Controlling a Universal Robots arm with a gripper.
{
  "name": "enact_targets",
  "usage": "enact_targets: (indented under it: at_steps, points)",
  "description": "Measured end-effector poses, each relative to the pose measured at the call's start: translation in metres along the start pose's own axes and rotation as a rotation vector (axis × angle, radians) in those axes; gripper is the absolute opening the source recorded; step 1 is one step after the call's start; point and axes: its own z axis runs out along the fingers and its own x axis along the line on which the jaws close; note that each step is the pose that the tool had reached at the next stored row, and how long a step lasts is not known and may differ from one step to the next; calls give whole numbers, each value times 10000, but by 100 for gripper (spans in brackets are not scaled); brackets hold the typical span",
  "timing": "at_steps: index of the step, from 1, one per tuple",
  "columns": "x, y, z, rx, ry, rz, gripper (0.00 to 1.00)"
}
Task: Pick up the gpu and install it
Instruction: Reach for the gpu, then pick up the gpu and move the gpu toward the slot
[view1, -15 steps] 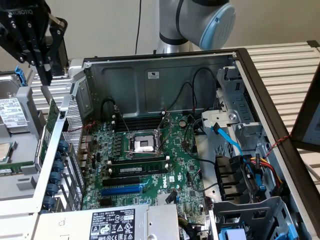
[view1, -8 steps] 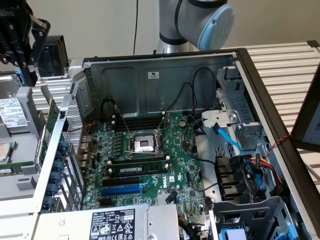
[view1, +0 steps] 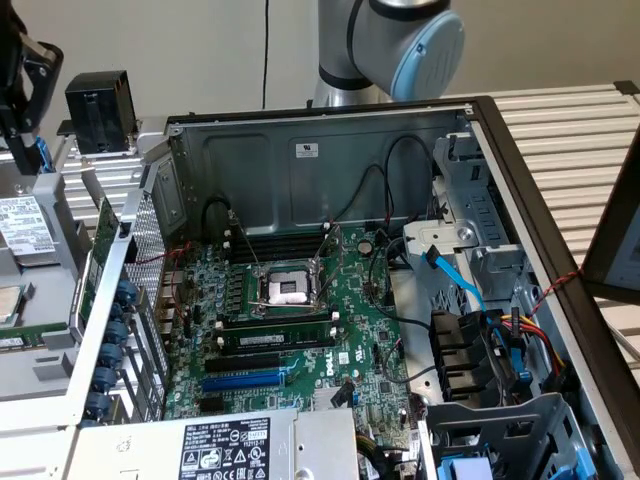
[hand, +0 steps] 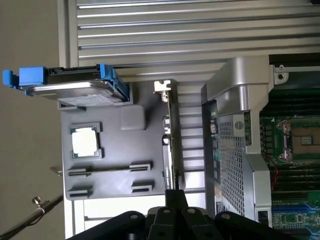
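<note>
The gpu (view1: 103, 240) stands on its edge in a grey parts tray (view1: 40, 375) just outside the open computer case, on the exterior view's left. Its green board faces the case. In the wrist view the gpu (hand: 172, 140) is seen edge-on as a thin strip, with its silver bracket (hand: 162, 87) at the far end. My gripper (view1: 18, 140) hangs above the tray at the exterior view's upper left. The gripper (hand: 175, 194) is shut with nothing in it, and its tips line up over the near end of the card.
A hard drive with blue rails (hand: 75, 85) and a CPU (hand: 86, 142) lie in the tray (hand: 115, 165). The perforated case wall (hand: 230, 160) runs beside the card. Inside are the green motherboard (view1: 300, 300), memory sticks (view1: 275, 335), a blue slot (view1: 245, 378), cables (view1: 480, 330) and a power supply (view1: 220, 445).
</note>
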Motion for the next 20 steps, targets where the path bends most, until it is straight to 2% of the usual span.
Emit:
enact_targets:
  at_steps: [2, 4, 15, 20]
  points:
    - [84, 7, 6, -16, 2, -1, 11]
    - [109, 6, 7, -47, 4, 0, 11]
    - [110, 9, 8, -47, 3, 0, 11]
    - [112, 42, 13, -52, -26, -2, 11]
